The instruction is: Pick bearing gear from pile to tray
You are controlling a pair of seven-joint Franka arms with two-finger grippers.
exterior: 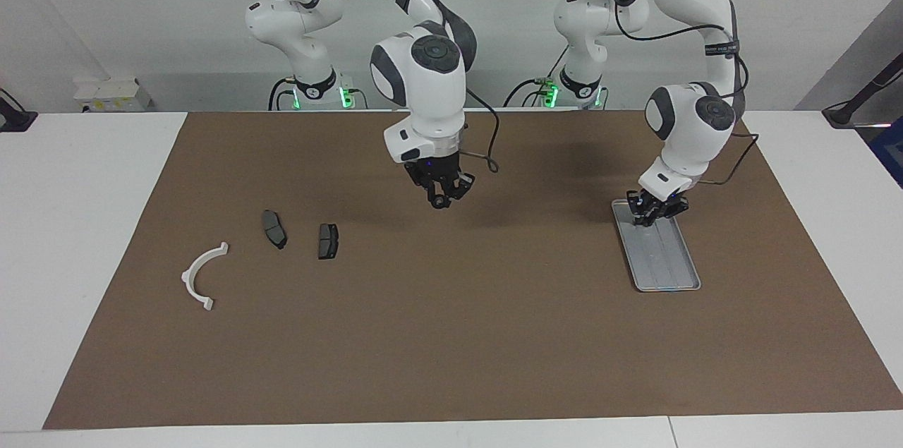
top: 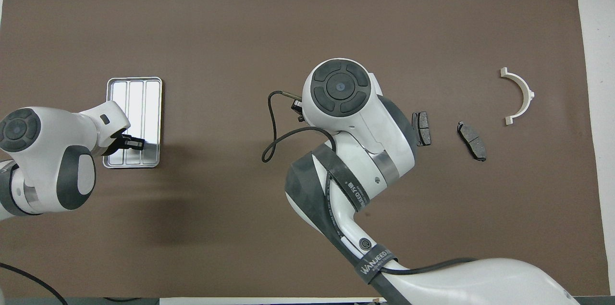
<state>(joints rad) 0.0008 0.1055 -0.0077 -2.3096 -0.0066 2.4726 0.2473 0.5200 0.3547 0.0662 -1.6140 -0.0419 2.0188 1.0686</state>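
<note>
Table (exterior: 451, 363) is carrying a brown mat. The tray (exterior: 667, 261) is lying toward the left arm's end. The left hand (exterior: 652, 212) is hanging low over the tray's robot-side end — grip state cannot be told. The right hand (exterior: 443, 194) is hovering mid-table, holding a small dark round part (exterior: 439, 202). Two brake pads (exterior: 275, 228) and a white arc (exterior: 201, 277) are lying toward the right arm's end — the arc farthest out.

A ridged silver tray (exterior: 667, 261) is seen right of centre; two brake pads (exterior: 274, 228) and a white arc (exterior: 201, 276) at left.
</note>
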